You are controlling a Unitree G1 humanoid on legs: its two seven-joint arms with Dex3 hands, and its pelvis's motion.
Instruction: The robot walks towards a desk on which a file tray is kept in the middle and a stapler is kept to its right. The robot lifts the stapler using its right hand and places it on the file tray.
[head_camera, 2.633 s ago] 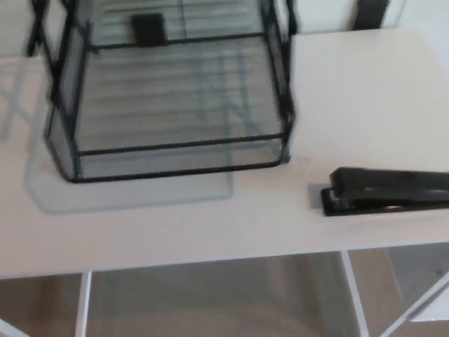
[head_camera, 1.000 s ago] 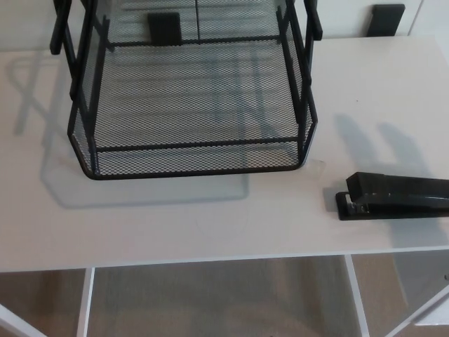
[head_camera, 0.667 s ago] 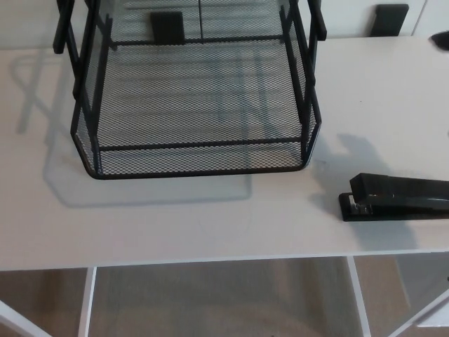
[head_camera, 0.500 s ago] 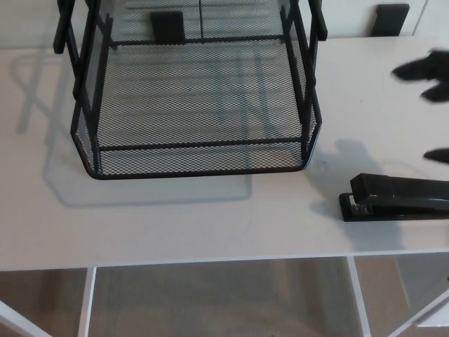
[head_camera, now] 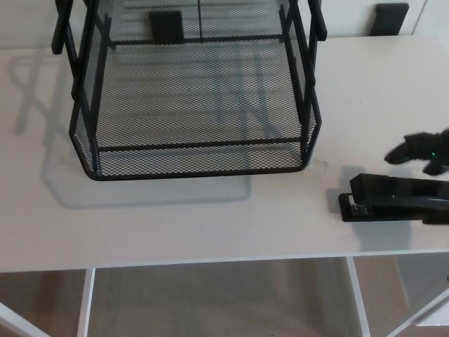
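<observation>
A black mesh file tray (head_camera: 196, 165) stands on the white desk (head_camera: 175, 217), in the upper middle of the head view. A black stapler (head_camera: 396, 198) lies flat near the desk's front right edge, running off the picture's right side. My right hand (head_camera: 424, 151) reaches in from the right edge, just above and behind the stapler. Its fingers are spread apart and hold nothing. Most of the hand is cut off by the frame. My left hand does not show.
Two small black objects stand at the desk's far edge, one behind the tray (head_camera: 166, 25) and one at the top right (head_camera: 390, 18). Below the desk's front edge the white frame legs (head_camera: 356, 295) and brown floor show.
My right hand has come in from the right edge and dropped from the upper right down to just above the stapler. The stapler and tray have not moved.
</observation>
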